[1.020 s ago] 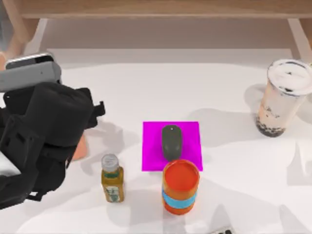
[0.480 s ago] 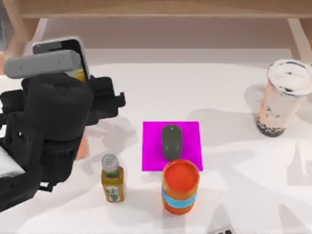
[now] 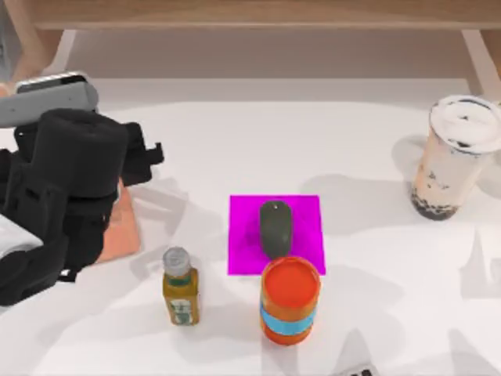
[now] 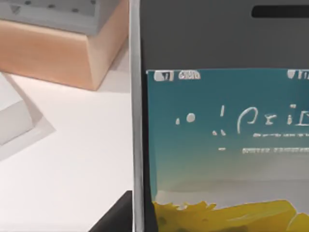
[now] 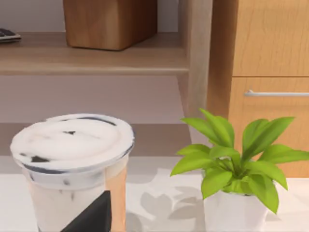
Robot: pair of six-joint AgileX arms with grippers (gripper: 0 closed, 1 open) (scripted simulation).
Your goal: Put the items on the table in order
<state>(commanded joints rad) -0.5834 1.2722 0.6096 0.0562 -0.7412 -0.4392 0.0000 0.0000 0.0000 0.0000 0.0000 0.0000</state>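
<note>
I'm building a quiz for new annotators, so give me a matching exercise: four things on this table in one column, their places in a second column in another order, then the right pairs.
Things:
1. computer mouse
2. milk-tea cup
3. smartphone
4. orange can

Places:
A. at the table's right side
B. at the far left, by the left gripper
C. lying on the magenta pad
D. upright at the pad's near edge

Pairs: 1-C, 2-A, 3-B, 4-D

L arm (image 3: 66,196) w/ smartphone (image 3: 51,81) back leftward
</note>
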